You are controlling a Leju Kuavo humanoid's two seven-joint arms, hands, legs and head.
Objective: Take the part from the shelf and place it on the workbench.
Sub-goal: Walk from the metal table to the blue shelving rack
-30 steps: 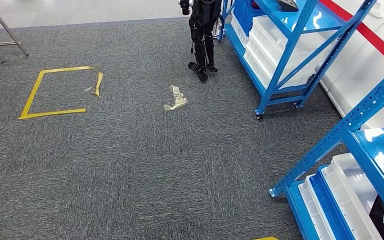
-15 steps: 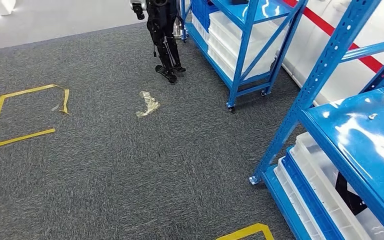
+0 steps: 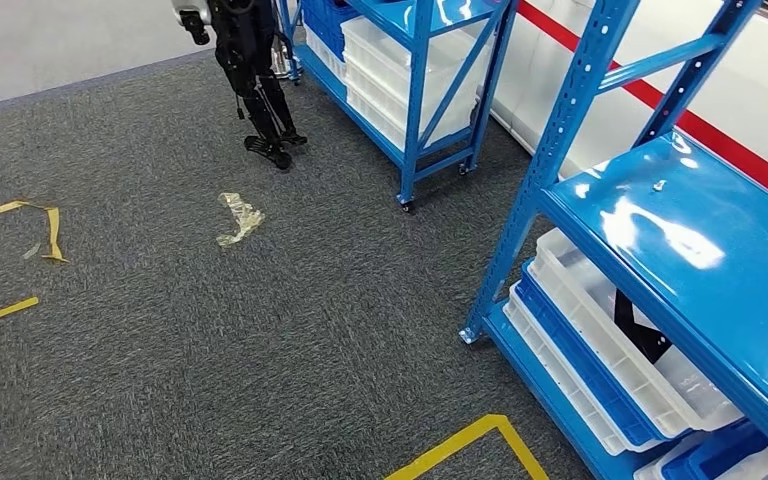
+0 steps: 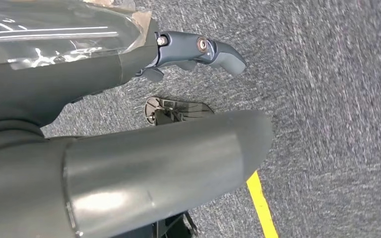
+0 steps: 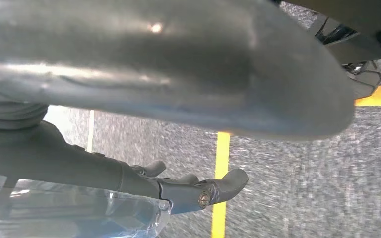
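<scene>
Blue shelving racks — two (white bins inside) — on grey carpet.

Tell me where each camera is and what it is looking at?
Head view: high on the robot, looking down at grey carpet and blue shelves.
Left wrist view: behind the left hand, arm hanging, facing carpet.
Right wrist view: behind the right hand, also facing carpet.
All share the carpet and yellow tape.
</scene>
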